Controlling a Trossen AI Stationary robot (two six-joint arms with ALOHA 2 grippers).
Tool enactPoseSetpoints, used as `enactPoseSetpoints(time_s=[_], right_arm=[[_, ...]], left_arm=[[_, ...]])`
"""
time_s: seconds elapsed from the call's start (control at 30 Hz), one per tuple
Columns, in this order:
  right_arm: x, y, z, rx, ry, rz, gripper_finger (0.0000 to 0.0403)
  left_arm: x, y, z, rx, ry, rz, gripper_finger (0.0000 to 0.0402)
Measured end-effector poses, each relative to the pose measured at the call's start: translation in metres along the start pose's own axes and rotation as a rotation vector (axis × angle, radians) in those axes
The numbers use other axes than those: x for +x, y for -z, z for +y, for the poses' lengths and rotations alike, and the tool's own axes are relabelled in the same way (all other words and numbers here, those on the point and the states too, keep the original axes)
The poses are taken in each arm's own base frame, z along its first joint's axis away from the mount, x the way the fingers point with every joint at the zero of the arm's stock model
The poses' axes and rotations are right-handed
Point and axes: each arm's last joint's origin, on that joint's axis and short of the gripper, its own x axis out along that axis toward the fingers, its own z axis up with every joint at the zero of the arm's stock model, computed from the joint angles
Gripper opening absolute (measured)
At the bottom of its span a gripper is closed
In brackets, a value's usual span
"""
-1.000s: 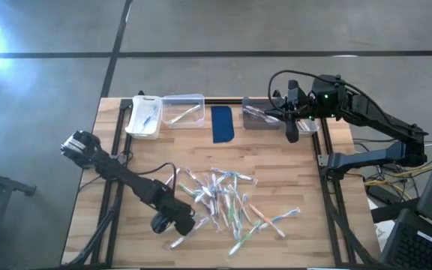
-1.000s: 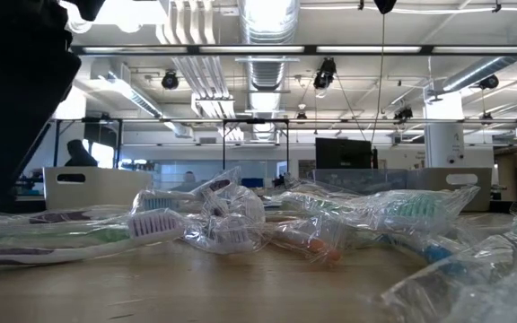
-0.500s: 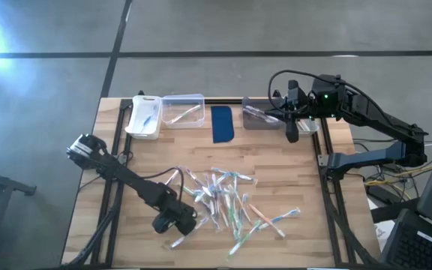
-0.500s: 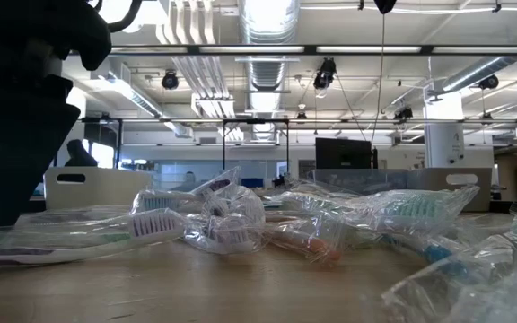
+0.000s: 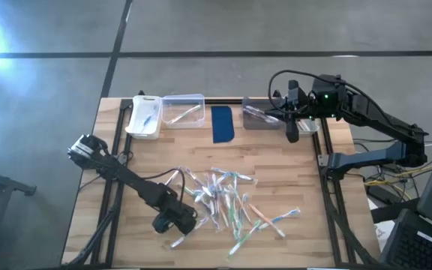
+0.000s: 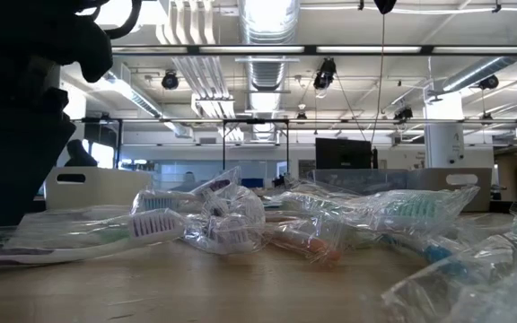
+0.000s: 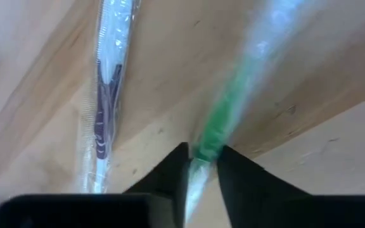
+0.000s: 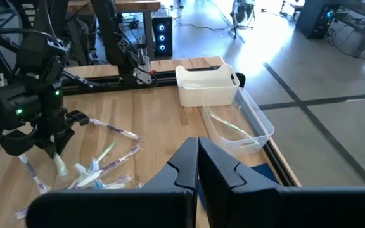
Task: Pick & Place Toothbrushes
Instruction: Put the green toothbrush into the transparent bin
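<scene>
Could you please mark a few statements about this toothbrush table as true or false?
1. The left gripper pinches a wrapped green-handled toothbrush. True.
2. The right gripper is down in the loose toothbrush pile. False: it hangs at the far bins.
3. The dark blue rectangular pad lies between the clear plastic bin and the grey bin. True.
4. The clear plastic bin is empty. False: it holds a toothbrush.

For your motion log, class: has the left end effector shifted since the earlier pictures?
Yes, slightly. The left end effector edged toward the table's near-left corner, lower beside the toothbrush pile.
</scene>
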Motion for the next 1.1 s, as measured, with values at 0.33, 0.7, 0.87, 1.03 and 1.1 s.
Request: enactPoseSetpoints(time_s=[0.33,0.7,0.87,1.03,1.1], right_arm=[[0.0,0.0,0.0,0.0,0.0,0.0,0.0008],[0.0,0.0,0.0,0.0,-0.001,0.0,0.0008],[0.0,0.0,0.0,0.0,-0.001,0.0,0.0008],[0.0,0.0,0.0,0.0,-0.001,0.0,0.0008],[0.0,0.0,0.0,0.0,0.0,0.0,0.0008]], left_arm=[[-0.023,-0.011,0.001,-0.028,-0.034,0.041,0.002],[-0.121,-0.021,0.012,-0.368,-0.403,0.068,0.0016],[-0.174,-0.02,0.033,-0.549,-0.782,0.036,0.0016],[-0.222,-0.01,0.056,-0.701,-1.165,0.014,0.0016],[-0.243,-0.001,0.063,-0.762,-1.311,0.086,0.0016]])
